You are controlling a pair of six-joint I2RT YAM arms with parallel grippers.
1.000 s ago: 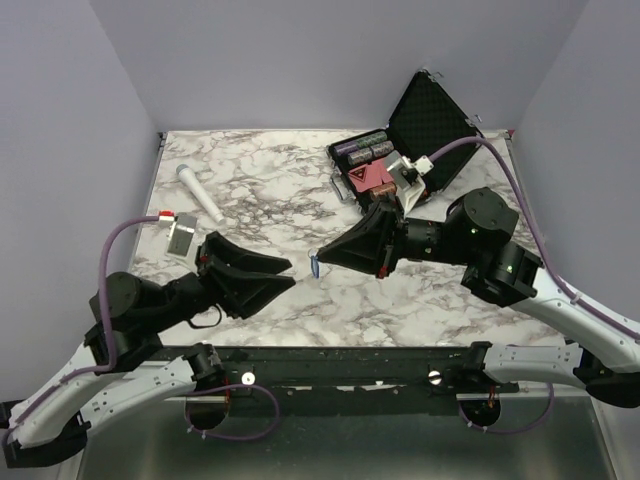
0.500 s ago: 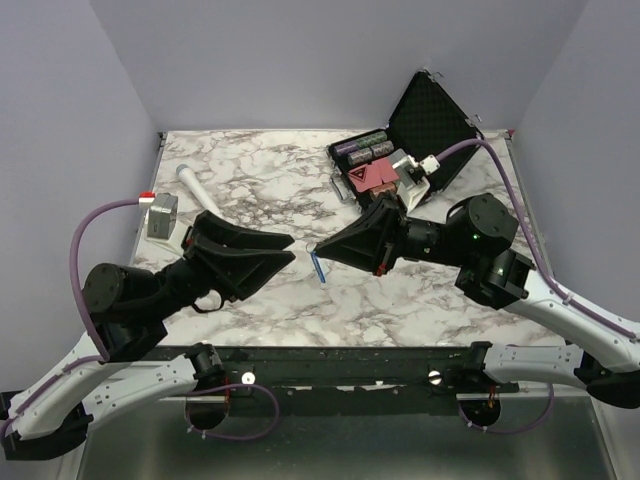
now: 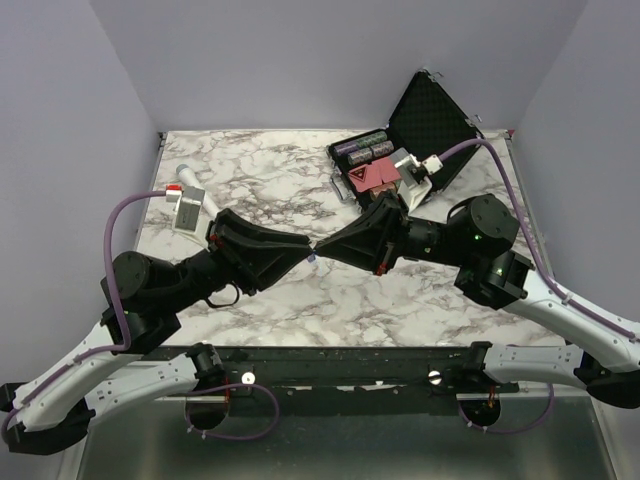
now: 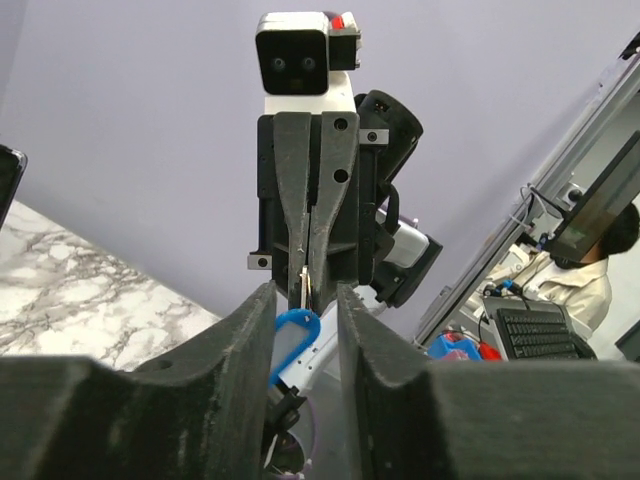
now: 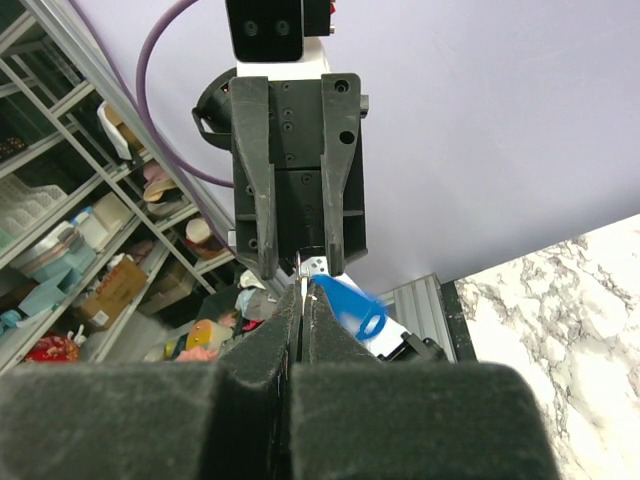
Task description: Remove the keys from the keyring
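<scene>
My right gripper (image 3: 322, 250) is held above the table and is shut on a thin silvery key (image 5: 301, 283). The blue tag of the keyring (image 5: 352, 306) hangs from the key, blurred, just beyond the right fingertips. My left gripper (image 3: 300, 250) meets the right one tip to tip. It is open, with one finger (image 4: 248, 335) on each side of the blue tag (image 4: 296, 334). In the left wrist view the key's thin edge (image 4: 303, 284) sticks out of the shut right fingers. In the top view the tag is almost hidden between the two tips.
A white microphone (image 3: 186, 176) lies at the far left of the marble table (image 3: 270, 170), partly behind my left wrist camera (image 3: 187, 209). An open black case (image 3: 432, 112) with small boxes (image 3: 364, 150) stands at the back right.
My left arm has swung up and to the right, and its open fingers have come around the blue tag. The right gripper has hardly moved.
</scene>
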